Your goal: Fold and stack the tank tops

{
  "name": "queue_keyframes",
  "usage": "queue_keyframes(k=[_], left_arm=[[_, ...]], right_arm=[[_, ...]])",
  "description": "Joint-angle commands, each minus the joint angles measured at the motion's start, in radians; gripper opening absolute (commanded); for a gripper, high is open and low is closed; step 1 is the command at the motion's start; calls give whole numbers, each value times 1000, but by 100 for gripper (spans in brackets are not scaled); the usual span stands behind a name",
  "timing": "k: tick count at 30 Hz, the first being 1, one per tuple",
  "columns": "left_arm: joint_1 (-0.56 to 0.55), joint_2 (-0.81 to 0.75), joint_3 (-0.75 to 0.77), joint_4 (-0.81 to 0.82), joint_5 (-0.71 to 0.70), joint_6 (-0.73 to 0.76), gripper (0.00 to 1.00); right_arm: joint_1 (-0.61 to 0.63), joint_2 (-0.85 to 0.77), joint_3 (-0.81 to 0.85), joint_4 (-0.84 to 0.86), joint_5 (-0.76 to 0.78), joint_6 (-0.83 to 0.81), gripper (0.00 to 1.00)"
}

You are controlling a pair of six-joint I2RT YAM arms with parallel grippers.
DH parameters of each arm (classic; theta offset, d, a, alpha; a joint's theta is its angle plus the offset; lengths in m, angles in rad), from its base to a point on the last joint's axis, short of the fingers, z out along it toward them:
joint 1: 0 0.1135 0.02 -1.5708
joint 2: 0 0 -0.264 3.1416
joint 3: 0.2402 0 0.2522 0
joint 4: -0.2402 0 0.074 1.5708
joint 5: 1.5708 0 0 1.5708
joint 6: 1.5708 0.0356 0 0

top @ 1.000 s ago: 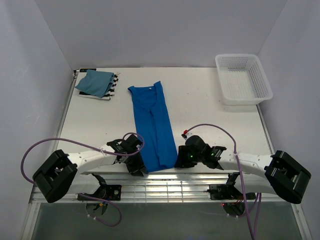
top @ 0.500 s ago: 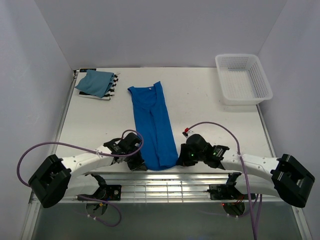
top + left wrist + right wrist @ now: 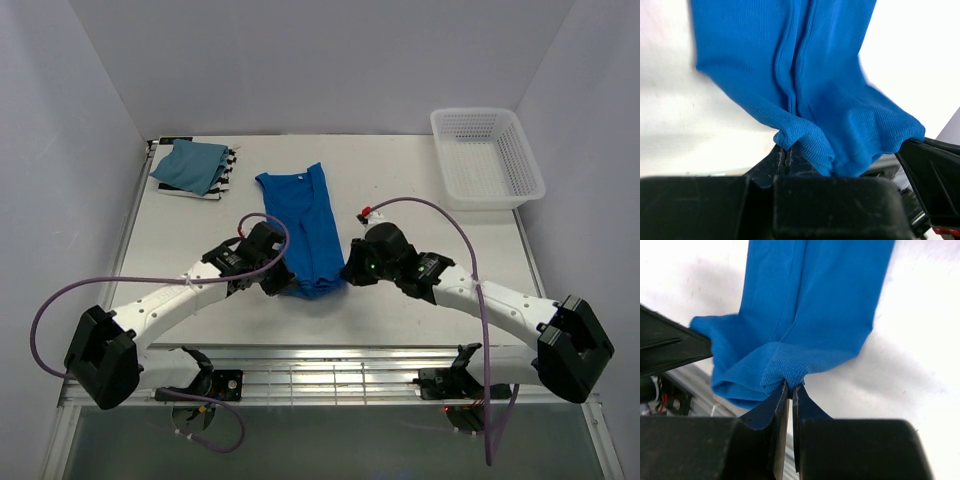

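Fingers (image 3: pixel 767 167) of left gripper (image 3: pixel 283 287) and right gripper (image 3: pixel 348 272) have pinched shut on the hem of the royal blue tank top (image 3: pixel 303 215); it is lifted off the bench (image 3: pixel 420 200) near edge toward the middle, beginning the fold.

Plain royal-blue tank top (image 3: pixel 305 222) with ribbed hem. Left of it, muted teal top (image 3: pixel 192 163) over black-and-white striped top (image 3: pixel 224 178). White lattice basket (image 3: pixel 485 200); white table (image 3: pixel 400 180).
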Motion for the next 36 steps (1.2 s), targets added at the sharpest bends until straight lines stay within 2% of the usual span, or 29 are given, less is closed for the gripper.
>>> queue_keyframes(k=[1, 6, 11, 15, 16, 21, 26, 34, 35, 36], left_arm=[[95, 26, 70, -30, -69, 49, 0], [207, 124, 144, 42, -9, 171, 0], [284, 265, 278, 55, -6, 212, 0], [342, 327, 322, 70, -3, 233, 0], [362, 338, 325, 76, 33, 239, 0], [394, 425, 357, 99, 63, 267, 0], [420, 483, 388, 122, 64, 281, 0], [453, 577, 437, 112, 87, 291, 0], [454, 583, 444, 105, 89, 290, 0], [456, 586, 450, 102, 95, 290, 10]], right_arm=[[-76, 58, 103, -1, 7, -67, 8], [-154, 193, 272, -1, -26, -150, 8], [-228, 355, 399, 4, -103, -185, 8], [-268, 465, 502, 12, -184, -217, 8], [-273, 486, 537, 12, -192, -222, 8], [-294, 598, 610, 28, -247, -254, 8], [-308, 676, 640, 129, -305, -311, 8], [-351, 813, 758, 88, -378, -303, 8], [-356, 842, 772, 79, -396, -300, 11], [-363, 854, 801, 61, -426, -299, 14]])
